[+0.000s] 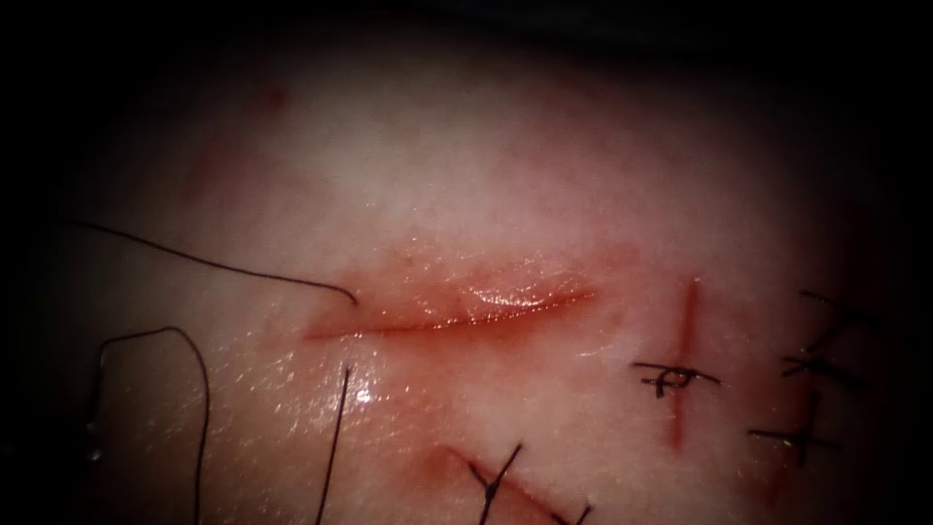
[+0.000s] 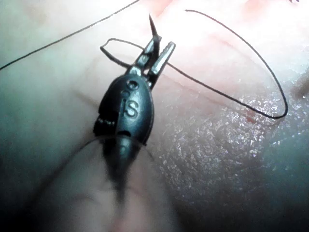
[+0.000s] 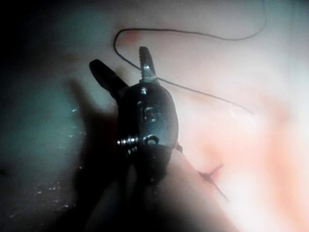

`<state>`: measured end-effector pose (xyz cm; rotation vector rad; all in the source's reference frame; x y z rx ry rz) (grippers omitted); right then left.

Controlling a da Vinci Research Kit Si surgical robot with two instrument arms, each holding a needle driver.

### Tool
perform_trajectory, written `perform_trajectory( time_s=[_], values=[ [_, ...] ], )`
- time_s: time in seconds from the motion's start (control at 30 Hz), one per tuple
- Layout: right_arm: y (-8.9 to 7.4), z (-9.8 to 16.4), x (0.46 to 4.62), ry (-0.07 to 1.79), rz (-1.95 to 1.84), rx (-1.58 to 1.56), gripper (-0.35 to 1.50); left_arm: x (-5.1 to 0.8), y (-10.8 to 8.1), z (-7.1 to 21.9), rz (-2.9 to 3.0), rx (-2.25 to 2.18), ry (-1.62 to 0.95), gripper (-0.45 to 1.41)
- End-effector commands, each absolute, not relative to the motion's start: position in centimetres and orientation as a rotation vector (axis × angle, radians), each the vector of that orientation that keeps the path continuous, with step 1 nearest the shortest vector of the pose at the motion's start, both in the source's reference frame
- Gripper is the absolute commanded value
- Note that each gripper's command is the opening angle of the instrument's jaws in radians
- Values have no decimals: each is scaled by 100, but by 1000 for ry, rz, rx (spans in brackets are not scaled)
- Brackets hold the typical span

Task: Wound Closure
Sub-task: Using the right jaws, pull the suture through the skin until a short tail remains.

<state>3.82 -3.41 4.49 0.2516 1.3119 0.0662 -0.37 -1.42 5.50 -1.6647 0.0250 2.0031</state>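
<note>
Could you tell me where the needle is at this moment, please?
In the left wrist view, the needle sits in the left tool, its point sticking out past the jaw tips above the tissue, with thread looping nearby.

1. Darkness [image 1: 58,58] rings the endoscope view on all sides, hiding any room beyond.
2. Light falls brightest at the middle, leaving a small wet glint [image 1: 362,395].
3. No wall, floor or furniture can be made out.
</note>
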Motion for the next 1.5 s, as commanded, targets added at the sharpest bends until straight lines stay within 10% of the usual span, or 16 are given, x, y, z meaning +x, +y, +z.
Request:
perform_trajectory(
  time_s=[0.03,0.77,0.8,0.87,1.5],
  values=[
    [-307,469,377,1362,59,206,148,-33,-134,556,2006,-1641,42,-45],
    [-203,630,402,1248,1,39,135,7,-99,588,2026,-1536,144,-45],
    [-203,631,401,1238,9,29,111,7,-100,587,2026,-1535,146,-45],
    [-207,629,392,1183,70,18,-28,7,-102,585,2027,-1532,149,-45],
    [-369,492,365,1179,-77,292,-35,-3,-99,594,2024,-1534,155,-45]
  ],
)
